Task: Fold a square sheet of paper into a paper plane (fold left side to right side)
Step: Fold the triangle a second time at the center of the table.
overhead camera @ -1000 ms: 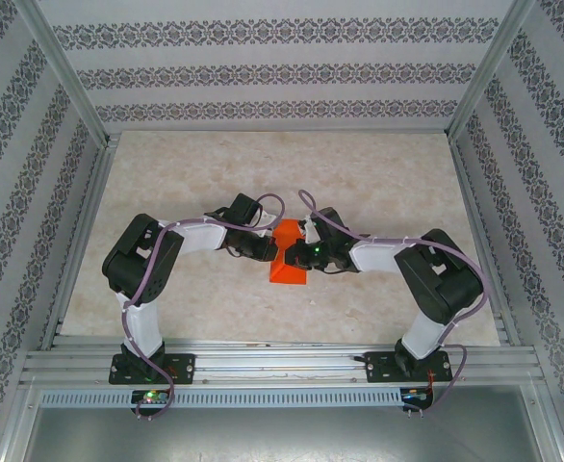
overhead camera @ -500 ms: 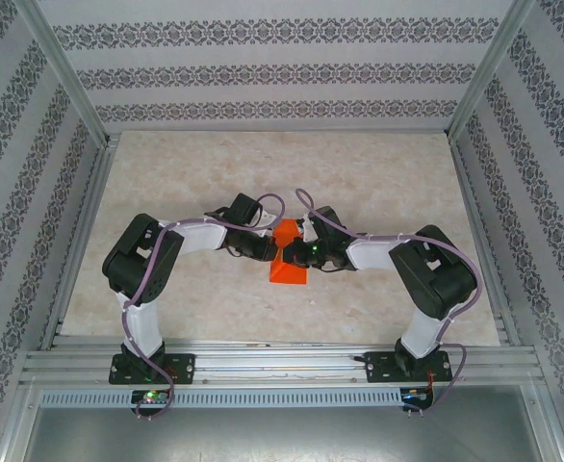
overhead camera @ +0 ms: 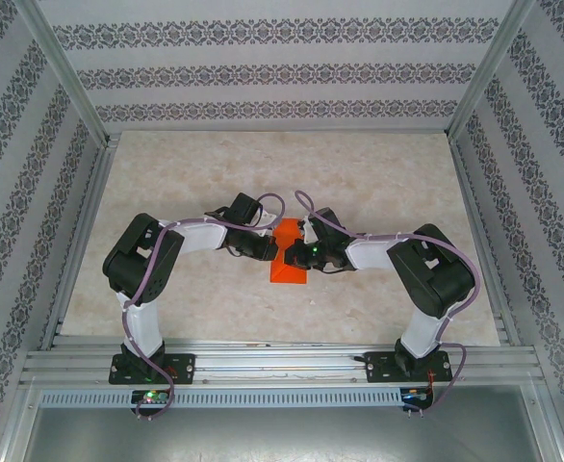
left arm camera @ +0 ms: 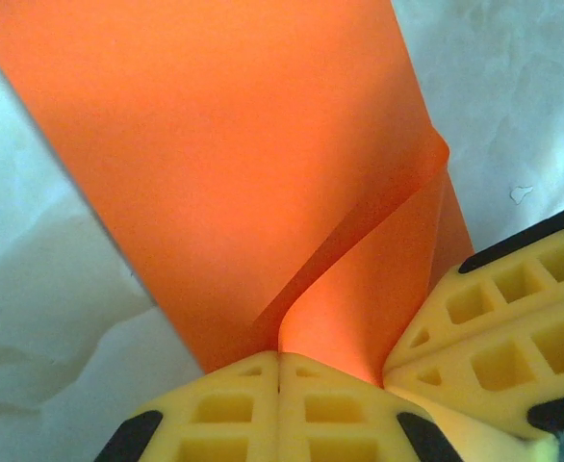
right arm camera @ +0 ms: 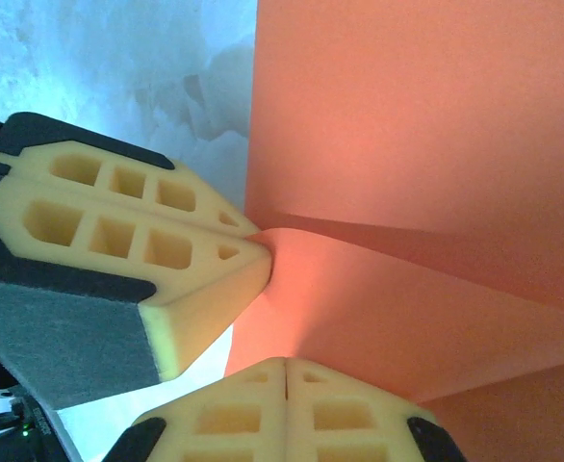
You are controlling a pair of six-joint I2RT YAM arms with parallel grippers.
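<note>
The square sheet of paper, bright orange, lies creased at the table's middle between both arms. One flap of the paper curls up off the lower layer. My left gripper is shut, with the raised flap's edge pinched at its fingertips. My right gripper is shut on the same raised flap from the other side. The right gripper's yellow fingers touch the flap beside my left ones, and the left gripper's fingers press the paper's edge in the right wrist view. From above, the left gripper and right gripper meet over the paper.
The marbled table is walled by patterned panels on three sides, with metal posts at the corners. An aluminium rail carrying both arm bases runs along the near edge. Purple cables loop over both forearms.
The right arm's elbow has drifted slightly left. Both grippers and the paper stay where they were.
</note>
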